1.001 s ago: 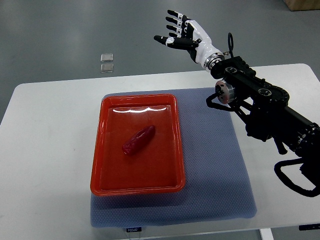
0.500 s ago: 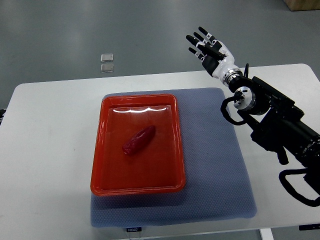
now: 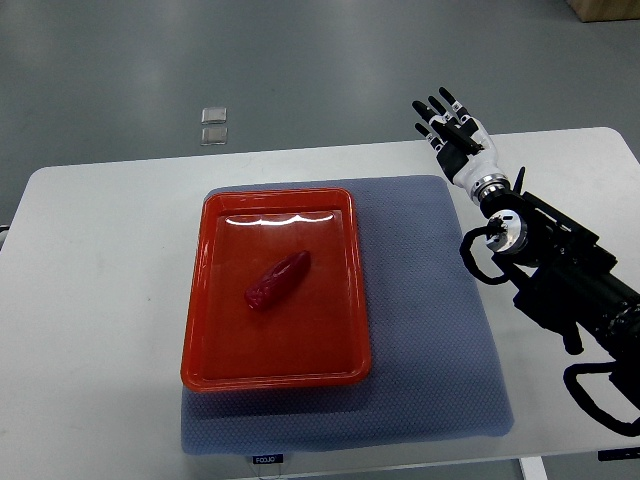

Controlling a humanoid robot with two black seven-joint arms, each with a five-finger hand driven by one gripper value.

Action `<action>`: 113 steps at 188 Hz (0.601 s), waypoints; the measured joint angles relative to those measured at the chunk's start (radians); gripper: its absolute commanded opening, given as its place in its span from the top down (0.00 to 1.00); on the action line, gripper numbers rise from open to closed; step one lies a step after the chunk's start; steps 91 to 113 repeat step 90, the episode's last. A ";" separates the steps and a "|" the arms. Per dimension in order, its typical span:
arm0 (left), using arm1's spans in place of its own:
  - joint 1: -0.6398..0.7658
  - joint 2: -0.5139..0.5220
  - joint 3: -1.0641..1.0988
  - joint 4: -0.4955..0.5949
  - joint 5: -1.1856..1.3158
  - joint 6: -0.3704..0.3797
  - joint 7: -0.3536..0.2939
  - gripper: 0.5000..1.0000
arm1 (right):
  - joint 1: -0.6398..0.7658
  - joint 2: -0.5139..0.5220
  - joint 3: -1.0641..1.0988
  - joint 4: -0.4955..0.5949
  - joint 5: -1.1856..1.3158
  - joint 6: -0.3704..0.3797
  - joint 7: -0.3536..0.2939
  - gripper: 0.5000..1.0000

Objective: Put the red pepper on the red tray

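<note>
The red pepper (image 3: 278, 280) is seen lying in the middle of the red tray (image 3: 275, 372). Well to the right of the red tray, the right robot hand (image 3: 455, 130) is held up, fingers spread, holding nothing.

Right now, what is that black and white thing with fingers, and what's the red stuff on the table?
That is a robot hand on the end of a black robot arm coming in from the right. It is the robot's right hand. Its fingers are spread and it holds nothing. The picture is taken from above, from the robot's own side, looking down. On the white table lies a blue-grey mat, and on the mat sits a red tray. A red pepper lies inside the tray. The robot's other arm is not in the picture.
</note>
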 measured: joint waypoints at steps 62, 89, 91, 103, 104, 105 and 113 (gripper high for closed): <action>0.000 0.000 0.000 0.000 0.000 0.000 0.000 0.00 | -0.007 0.011 -0.007 0.000 0.006 -0.025 0.001 0.16; 0.000 0.000 0.000 0.000 0.000 0.000 0.000 0.00 | -0.007 0.012 -0.002 0.001 0.007 -0.022 0.001 0.16; 0.000 0.000 0.000 0.000 0.000 0.000 0.000 0.00 | -0.007 0.012 -0.001 0.001 0.007 -0.022 0.001 0.16; 0.000 0.000 0.000 0.000 0.000 0.000 0.000 0.00 | -0.007 0.012 -0.001 0.001 0.007 -0.022 0.001 0.16; 0.000 0.000 0.000 0.000 0.000 0.000 0.000 0.00 | -0.007 0.012 -0.001 0.001 0.007 -0.022 0.001 0.16; 0.000 0.000 0.000 0.000 0.000 0.000 0.000 0.00 | -0.007 0.012 -0.001 0.001 0.007 -0.022 0.001 0.16; 0.000 0.000 0.000 0.000 0.000 0.000 0.000 0.00 | -0.007 0.012 -0.001 0.001 0.007 -0.022 0.001 0.16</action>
